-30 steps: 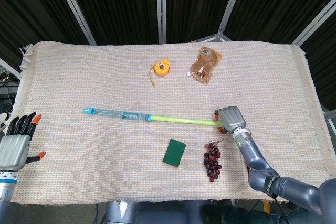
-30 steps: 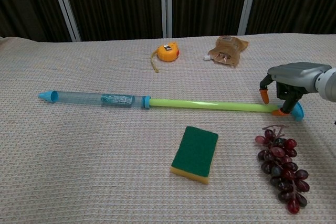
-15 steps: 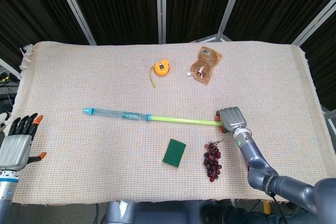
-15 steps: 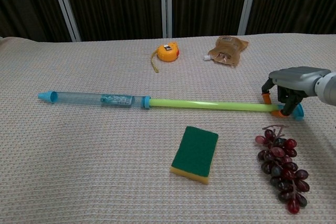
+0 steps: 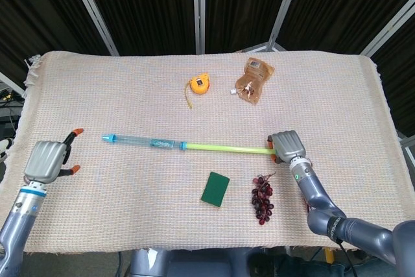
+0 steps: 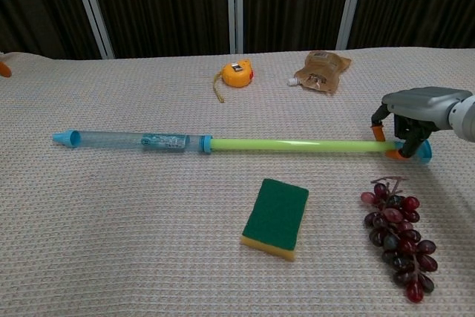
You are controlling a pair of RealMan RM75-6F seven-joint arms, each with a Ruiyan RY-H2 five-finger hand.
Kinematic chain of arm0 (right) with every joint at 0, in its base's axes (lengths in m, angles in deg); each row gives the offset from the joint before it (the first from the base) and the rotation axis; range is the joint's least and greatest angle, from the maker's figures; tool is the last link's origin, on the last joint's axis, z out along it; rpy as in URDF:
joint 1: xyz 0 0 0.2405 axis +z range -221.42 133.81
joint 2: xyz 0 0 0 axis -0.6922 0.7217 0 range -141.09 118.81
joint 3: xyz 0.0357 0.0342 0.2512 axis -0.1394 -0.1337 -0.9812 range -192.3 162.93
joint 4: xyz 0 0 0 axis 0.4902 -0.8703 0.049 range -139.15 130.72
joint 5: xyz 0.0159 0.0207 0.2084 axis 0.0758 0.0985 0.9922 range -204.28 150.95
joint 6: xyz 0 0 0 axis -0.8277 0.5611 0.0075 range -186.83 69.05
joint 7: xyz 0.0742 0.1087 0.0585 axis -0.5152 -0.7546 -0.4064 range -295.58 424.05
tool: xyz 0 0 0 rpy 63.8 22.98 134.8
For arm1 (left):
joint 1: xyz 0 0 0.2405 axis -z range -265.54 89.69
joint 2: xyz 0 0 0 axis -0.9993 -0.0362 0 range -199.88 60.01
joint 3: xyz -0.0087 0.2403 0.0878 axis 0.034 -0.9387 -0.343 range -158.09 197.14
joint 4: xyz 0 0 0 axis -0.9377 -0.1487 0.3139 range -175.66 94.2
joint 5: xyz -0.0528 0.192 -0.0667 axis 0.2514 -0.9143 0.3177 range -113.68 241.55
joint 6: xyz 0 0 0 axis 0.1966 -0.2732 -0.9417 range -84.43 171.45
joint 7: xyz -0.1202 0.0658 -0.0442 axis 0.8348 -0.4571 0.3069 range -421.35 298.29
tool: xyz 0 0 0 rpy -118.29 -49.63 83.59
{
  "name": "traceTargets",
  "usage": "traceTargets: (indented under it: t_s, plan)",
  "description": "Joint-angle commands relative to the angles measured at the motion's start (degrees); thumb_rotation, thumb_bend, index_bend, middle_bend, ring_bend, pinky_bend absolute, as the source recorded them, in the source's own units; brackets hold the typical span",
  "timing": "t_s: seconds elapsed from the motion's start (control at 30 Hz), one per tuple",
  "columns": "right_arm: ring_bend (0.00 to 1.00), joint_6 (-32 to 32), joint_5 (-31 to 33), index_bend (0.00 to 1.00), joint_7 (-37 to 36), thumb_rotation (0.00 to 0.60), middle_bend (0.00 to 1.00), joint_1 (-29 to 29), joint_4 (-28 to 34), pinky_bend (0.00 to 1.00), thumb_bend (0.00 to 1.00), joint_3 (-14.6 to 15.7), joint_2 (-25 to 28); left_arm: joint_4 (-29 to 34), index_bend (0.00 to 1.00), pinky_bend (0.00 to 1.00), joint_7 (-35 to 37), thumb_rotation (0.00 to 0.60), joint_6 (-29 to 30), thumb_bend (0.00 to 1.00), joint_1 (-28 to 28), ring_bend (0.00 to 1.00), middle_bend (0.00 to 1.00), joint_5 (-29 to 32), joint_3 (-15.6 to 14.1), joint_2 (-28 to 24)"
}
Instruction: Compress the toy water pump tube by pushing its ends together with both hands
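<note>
**Two cameras, one table**

The head view looked steeply down from high above the near edge, taking in the whole cloth-covered table (image 5: 130, 225) and both arms. The chest view sat low and close, facing across the table toward the dark curtains (image 6: 163, 5) — its frame cut off the table's sides. Both showed the tube (image 5: 188, 146) (image 6: 223, 142), sponge (image 5: 214, 189) (image 6: 276, 218) and grapes (image 5: 262, 199) (image 6: 399, 239).

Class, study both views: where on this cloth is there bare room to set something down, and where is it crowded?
Bare patches: the cloth left of the tape measure; the strip between the left robot hand and the sponge; the far right beyond the pouch. Crowded: around the right robot hand, the pump tube and the grapes.
</note>
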Motion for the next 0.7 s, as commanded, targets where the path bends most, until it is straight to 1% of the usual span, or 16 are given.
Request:
traceTargets:
  t_s: [0.03,0.1,0.13,0.17,0.37,0.47,0.7]
  plan:
    - [1.00,0.3,0.3,0.65,0.6,0.600,1.00,0.1,0.7,1.00,0.40,0.0,0.3,-5.5,0.30,1.00,3.5,0.600,-7.3,0.07,6.4,0.86,0.91,-0.8,2.4,3.6]
    - [1.00,0.7,0.5,0.66,1.4,0.600,1.00,0.2,1.3,1.00,0.40,0.1,0.7,-8.6,0.30,1.00,3.4,0.600,-12.4,0.11,9.7,0.86,0.91,1.5,3.3,5.9]
    - [1.00,0.8,0.7,0.66,2.1,0.600,1.00,0.4,1.5,1.00,0.40,0.2,0.9,-10.8,0.31,1.00,3.6,0.600,-15.5,0.13,11.5,0.86,0.91,3.5,3.9,8.4]
    - [1.00,0.9,0.9,0.66,2.2,0.600,1.00,0.4,1.6,1.00,0.40,0.2,0.9,-11.9,0.32,1.00,3.5,0.600,-16.3,0.13,12.1,0.86,0.91,4.2,4.1,9.3]
    - [1.00,1.0,1.9,0.66,3.0,0.600,1.00,0.8,2.1,1.00,0.40,0.1,1.0,-17.5,0.33,1.00,1.7,0.600,-19.7,0.13,14.7,0.86,0.91,6.7,4.0,13.7]
    - [1.00,0.9,2.4,0.66,3.2,0.600,1.00,1.0,2.1,1.00,0.40,0.1,0.9,-20.8,0.34,1.00,0.9,0.600,-21.1,0.16,15.9,0.86,0.91,8.4,3.8,16.3]
    - [1.00,1.3,2.4,0.66,3.1,0.600,1.00,1.1,2.1,1.00,0.41,0.2,1.1,-25.0,0.38,1.00,1.8,0.600,-22.9,0.20,17.4,0.86,0.91,10.1,3.8,19.2]
